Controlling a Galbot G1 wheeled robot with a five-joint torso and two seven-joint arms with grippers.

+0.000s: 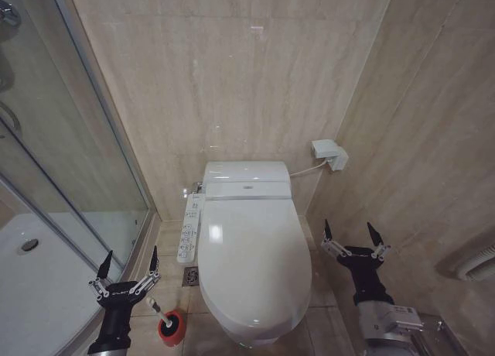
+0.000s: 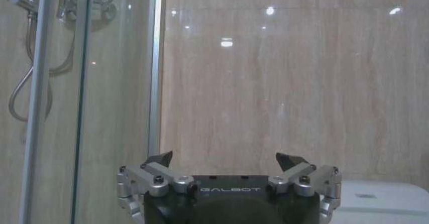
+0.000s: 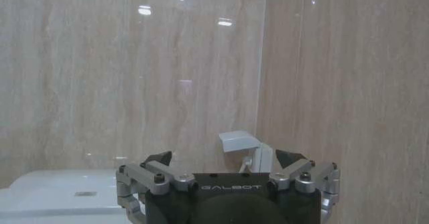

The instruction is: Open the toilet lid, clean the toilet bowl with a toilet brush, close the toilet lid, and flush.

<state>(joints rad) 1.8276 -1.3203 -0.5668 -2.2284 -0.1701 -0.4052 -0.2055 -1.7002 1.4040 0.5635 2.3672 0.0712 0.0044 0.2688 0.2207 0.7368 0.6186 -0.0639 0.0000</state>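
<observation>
The large glossy white plastic toilet lid (image 1: 254, 251) lies flat and closed over the white ceramic toilet bowl (image 1: 251, 342), whose front edge shows just below the lid's front rim. The toilet stands against the beige stone-tiled rear wall (image 1: 232, 70). A white button panel arm (image 1: 190, 228) runs along the toilet's left side, beside the lid. Behind the lid sits the white rear housing of the toilet (image 1: 246, 179).

The toilet brush (image 1: 161, 313), a thin white stick handle, stands tilted in a small round red holder (image 1: 172, 327) on the floor, to the left of the bowl's front and apart from it. A metal floor drain (image 1: 190, 275) lies between the holder and the button panel arm.

Left gripper (image 1: 128, 265): raised to the left of the toilet, near the glass shower enclosure (image 1: 62, 162), above and just beside the brush handle without touching it. Jaws spread apart, nothing between them. The left wrist view shows the same gripper (image 2: 226, 159) released, facing the wall and the shower door frame.

Right gripper (image 1: 353, 235): raised to the right of the toilet, near the side wall, apart from the lid. Jaws spread apart, nothing held. In the right wrist view this gripper (image 3: 224, 157) faces a white wall-mounted box (image 3: 238, 140)
</observation>
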